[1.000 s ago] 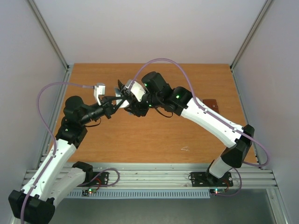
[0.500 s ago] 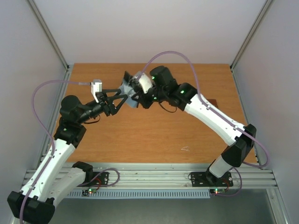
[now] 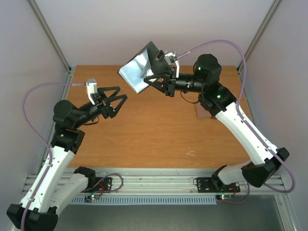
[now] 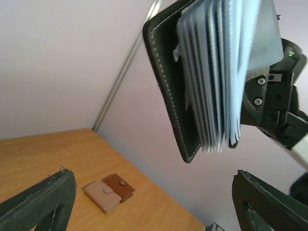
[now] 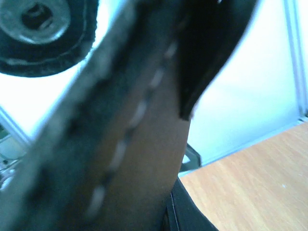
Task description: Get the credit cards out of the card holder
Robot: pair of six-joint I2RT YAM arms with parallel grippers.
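Note:
The card holder [image 3: 136, 73] hangs open in the air over the back of the table, black cover outward, pale blue-grey pockets [image 4: 216, 77] fanned downward. My right gripper [image 3: 153, 68] is shut on its edge; in the right wrist view the black stitched cover [image 5: 120, 134] fills much of the frame, blurred. My left gripper [image 3: 119, 106] stands open and empty, below and left of the holder and apart from it; its fingers [image 4: 33, 204] frame the bottom of the left wrist view. The credit cards are hidden; none shows outside the pockets.
Two brown wallets, one lighter than the other, lie closed side by side on the wooden table [image 3: 144, 139] at the right, partly behind my right arm, where only a bit of them shows. Pale walls and metal posts close in the sides.
My right gripper has shut on the holder and carried it up and back, its arm swinging right. My left gripper has let go, opened wide and risen a little.

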